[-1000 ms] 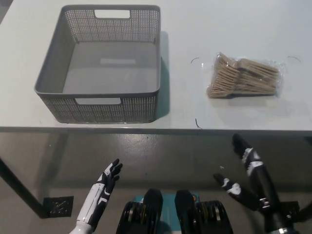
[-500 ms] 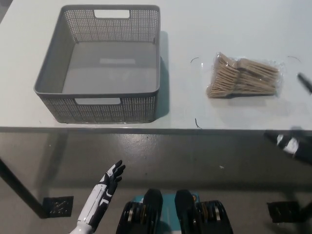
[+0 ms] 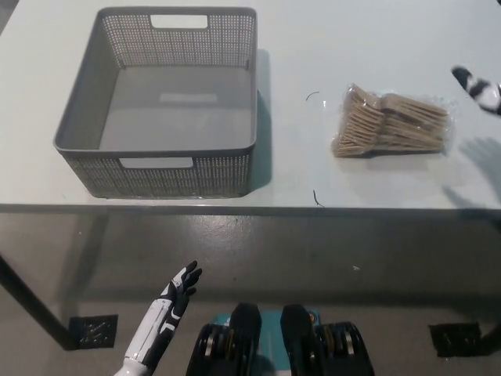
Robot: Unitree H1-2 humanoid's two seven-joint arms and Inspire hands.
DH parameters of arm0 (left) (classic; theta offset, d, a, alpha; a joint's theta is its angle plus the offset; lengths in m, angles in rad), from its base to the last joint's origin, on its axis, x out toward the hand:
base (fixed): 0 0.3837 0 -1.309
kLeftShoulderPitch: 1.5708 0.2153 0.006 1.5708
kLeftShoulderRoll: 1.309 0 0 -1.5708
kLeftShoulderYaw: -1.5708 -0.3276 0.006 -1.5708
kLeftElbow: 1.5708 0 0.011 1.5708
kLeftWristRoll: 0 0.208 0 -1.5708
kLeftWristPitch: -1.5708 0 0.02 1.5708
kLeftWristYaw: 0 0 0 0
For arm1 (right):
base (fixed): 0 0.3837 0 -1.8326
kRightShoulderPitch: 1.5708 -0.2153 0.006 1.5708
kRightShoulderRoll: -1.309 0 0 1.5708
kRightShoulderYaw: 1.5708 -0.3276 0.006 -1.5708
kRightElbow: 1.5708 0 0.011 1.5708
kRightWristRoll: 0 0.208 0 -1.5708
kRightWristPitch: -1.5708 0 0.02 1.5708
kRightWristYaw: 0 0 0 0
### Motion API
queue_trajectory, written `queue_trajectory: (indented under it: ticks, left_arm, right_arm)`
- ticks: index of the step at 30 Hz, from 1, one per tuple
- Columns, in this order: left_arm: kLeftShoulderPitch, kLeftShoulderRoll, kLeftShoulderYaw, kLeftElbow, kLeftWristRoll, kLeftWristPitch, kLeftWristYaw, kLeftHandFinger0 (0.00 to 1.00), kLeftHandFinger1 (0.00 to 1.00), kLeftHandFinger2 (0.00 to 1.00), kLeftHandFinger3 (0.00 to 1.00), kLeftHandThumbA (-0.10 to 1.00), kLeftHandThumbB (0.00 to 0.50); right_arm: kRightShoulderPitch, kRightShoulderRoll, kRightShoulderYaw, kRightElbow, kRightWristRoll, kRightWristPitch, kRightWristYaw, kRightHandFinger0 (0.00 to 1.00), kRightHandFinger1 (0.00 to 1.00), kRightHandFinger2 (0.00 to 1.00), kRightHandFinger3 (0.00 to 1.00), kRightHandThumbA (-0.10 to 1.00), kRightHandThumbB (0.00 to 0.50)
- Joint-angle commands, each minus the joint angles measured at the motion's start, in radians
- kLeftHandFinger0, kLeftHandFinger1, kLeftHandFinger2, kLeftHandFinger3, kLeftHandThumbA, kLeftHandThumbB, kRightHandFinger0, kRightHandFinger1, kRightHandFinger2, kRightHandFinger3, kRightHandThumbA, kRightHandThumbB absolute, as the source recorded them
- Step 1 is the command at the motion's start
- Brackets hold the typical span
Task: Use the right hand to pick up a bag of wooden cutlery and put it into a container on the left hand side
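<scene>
From my remote station, the head camera looks steeply down on a white table point(image 3: 313, 47) that carries two things. The bag of wooden cutlery point(image 3: 391, 122), a clear plastic pack stuffed with pale wooden pieces lying on their sides, sits flat on the right half of the tabletop, untouched and held by nothing. Well apart from it, on the left half, stands a grey perforated basket point(image 3: 86, 102), rectangular, with cut-out handles in its near and far walls; I see only its bare floor inside.

My right hand point(image 3: 479, 88) shows only as a black-and-white tip at the picture's right edge, above the table and just beside the far right corner of the bag, not touching it. Most of the hand lies outside the frame, so I cannot tell whether its fingers are spread or closed. A soft shadow falls on the tabletop below it, near the right edge.

My left hand point(image 3: 176, 290) rests low at the lower left, below the table's front edge and over the grey floor point(image 3: 258, 251), its fingers apart and holding nothing. Small dark marks dot the tabletop between basket and bag.
</scene>
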Motion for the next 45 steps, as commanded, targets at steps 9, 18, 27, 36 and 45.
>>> queue_trajectory:
  ticks: [9,18,27,36,45]
  left_arm:
    - [0.006,0.026,-0.008,-0.009,0.002,-0.039,-0.024,1.00,1.00,1.00,1.00,1.00,0.499]
    - [0.008,0.027,-0.008,-0.005,0.000,-0.039,-0.036,1.00,1.00,1.00,1.00,1.00,0.500]
    - [0.008,0.030,-0.014,-0.002,0.010,-0.039,-0.046,1.00,1.00,1.00,1.00,1.00,0.500]
    - [0.003,0.030,-0.013,-0.001,0.016,-0.039,-0.055,1.00,1.00,1.00,1.00,1.00,0.498]
    - [0.000,0.031,-0.016,0.001,0.010,-0.039,-0.067,1.00,1.00,1.00,1.00,1.00,0.500]
  right_arm:
    - [-0.376,-0.056,0.252,0.385,-0.111,0.059,0.302,1.00,1.00,1.00,1.00,0.71,0.500]
    - [-0.467,-0.001,0.385,0.628,-0.167,-0.014,0.320,1.00,1.00,1.00,1.00,0.69,0.500]
    - [-0.487,0.061,0.442,0.785,-0.182,-0.059,0.334,1.00,1.00,1.00,1.00,0.67,0.500]
    - [-0.534,0.119,0.478,0.912,-0.199,-0.112,0.345,1.00,1.00,1.00,1.00,0.67,0.500]
    - [-0.567,0.179,0.520,1.057,-0.229,-0.165,0.327,1.00,1.00,1.00,1.00,0.63,0.500]
